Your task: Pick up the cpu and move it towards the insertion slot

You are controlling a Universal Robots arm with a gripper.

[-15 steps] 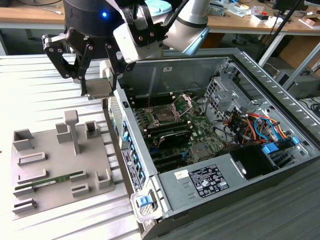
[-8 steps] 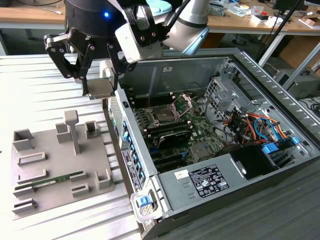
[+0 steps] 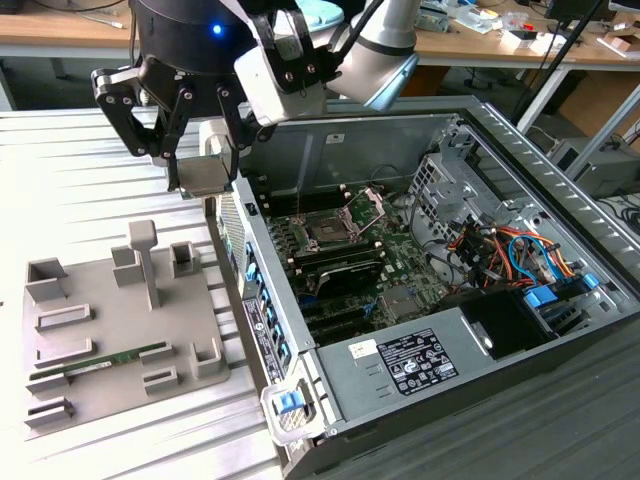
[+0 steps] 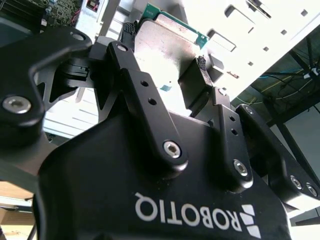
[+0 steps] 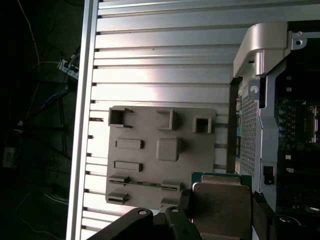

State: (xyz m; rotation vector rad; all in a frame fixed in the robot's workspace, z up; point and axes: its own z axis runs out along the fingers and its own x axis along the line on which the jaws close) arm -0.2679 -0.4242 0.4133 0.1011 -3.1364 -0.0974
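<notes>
The gripper [image 3: 204, 166] hangs over the table [image 3: 70, 180], just off the case's [image 3: 300, 150] outer wall on the exterior view's left, with the cpu [image 3: 208, 178] clamped between its jaws. The jaws are closed to the chip's width and no further. In the second wrist view the black pads [image 4: 199, 75] press on two opposite edges of the cpu [image 4: 165, 50]. Its silvery lid faces the camera and its green edge sticks out past the fingertips. The chip is centred between the jaws, flat and square to them, clear of the table and of everything below.

In the first wrist view the cpu [image 5: 220, 207] is seen above the strip between the grey tray [image 5: 160, 150] and the case [image 5: 270, 125], overlapping the tray's corner nearest the case.

The slot [image 3: 325, 232] lies inside the case on the board, to the exterior view's right of the gripper and lower, well apart from the chip. Its metal bracket [image 3: 368, 205] stands tipped up on the far side, leaving the dark socket uncovered.

A memory stick [image 3: 105, 360] lies on the tray [image 3: 100, 300] near its front edge, on the exterior view's left.
</notes>
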